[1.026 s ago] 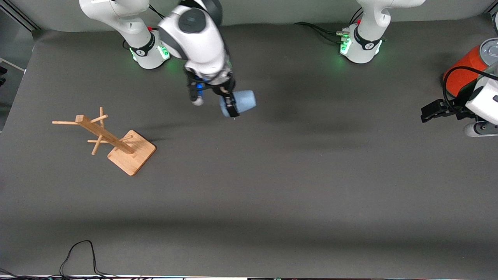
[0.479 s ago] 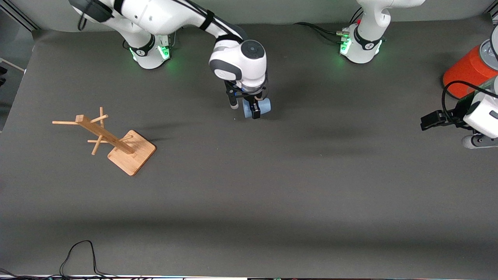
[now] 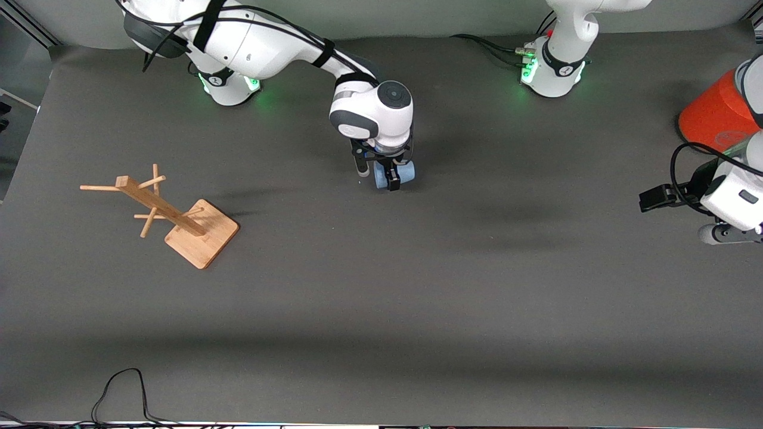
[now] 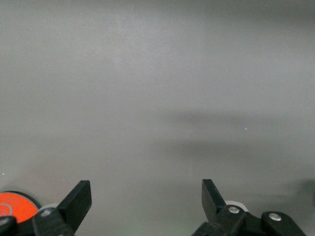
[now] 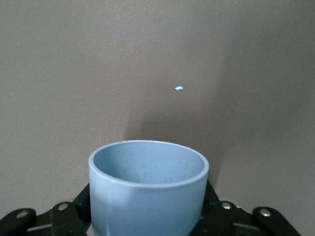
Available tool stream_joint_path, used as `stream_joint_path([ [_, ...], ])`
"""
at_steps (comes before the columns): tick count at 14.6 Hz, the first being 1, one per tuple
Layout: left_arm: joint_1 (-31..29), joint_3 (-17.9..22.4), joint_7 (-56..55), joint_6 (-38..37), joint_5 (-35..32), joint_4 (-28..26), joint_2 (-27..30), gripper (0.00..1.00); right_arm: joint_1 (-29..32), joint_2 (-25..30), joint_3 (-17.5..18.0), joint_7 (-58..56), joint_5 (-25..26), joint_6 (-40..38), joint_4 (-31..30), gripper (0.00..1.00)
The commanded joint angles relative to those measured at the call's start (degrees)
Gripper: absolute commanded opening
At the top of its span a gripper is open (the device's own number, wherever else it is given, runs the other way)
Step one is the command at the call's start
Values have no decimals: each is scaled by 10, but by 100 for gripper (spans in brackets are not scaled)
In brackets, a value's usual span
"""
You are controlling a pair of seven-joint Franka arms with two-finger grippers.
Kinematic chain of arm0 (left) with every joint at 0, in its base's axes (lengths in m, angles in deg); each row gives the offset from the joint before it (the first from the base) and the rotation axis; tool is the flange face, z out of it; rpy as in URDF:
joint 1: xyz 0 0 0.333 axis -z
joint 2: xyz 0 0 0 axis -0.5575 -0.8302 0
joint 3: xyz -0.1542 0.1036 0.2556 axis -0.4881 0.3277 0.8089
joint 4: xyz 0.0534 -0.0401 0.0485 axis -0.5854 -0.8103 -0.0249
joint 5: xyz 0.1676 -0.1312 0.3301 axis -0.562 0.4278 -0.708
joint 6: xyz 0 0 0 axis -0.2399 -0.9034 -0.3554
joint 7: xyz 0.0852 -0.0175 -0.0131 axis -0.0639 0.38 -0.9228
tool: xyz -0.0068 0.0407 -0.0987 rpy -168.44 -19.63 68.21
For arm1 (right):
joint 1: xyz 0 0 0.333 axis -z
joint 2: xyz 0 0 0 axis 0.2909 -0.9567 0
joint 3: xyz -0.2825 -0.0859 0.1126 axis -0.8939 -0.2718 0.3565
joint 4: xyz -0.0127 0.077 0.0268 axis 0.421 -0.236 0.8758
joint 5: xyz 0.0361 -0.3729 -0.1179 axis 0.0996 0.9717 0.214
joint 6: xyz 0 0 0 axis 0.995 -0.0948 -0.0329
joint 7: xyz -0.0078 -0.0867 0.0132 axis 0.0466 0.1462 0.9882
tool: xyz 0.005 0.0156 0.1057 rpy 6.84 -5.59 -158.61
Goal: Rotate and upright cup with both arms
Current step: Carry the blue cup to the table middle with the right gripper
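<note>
Two arms share this job, but only the right hand (image 3: 387,176) is on the cup (image 3: 396,173) at present: its fingers are clamped on the light-blue tumbler low over the table (image 3: 381,298), in the stretch between the two arm bases. In the right wrist view the cup (image 5: 147,189) sits between the black fingers with its open mouth facing partly toward the camera, and it looks to be lying sideways in the grip, not standing. The left hand (image 3: 656,197) waits well apart at its own end of the table, fingers spread with nothing between them, close to the orange can (image 3: 712,116). The chief risk is slip: a matte, tapered wall can twist or slide in a two-finger pinch during rotation. Letting go while the rounded base is tilted could send the cup rolling. If the left arm reaches in, a careless start might clip the can.
</note>
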Motion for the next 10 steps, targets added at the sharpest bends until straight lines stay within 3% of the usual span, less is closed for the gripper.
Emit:
stream_joint_path([
  [1,6,1,5,-3,3,37,-25,100,-12,-15,-8,66,32,5,12,100],
  [6,8,0,7,-3,3,44,-32,100,-14,-8,-7,59,25,-5,41,100],
  [10,9,0,7,-3,2,41,-33,100,-3,31,17,-8,17,-92,72,100],
])
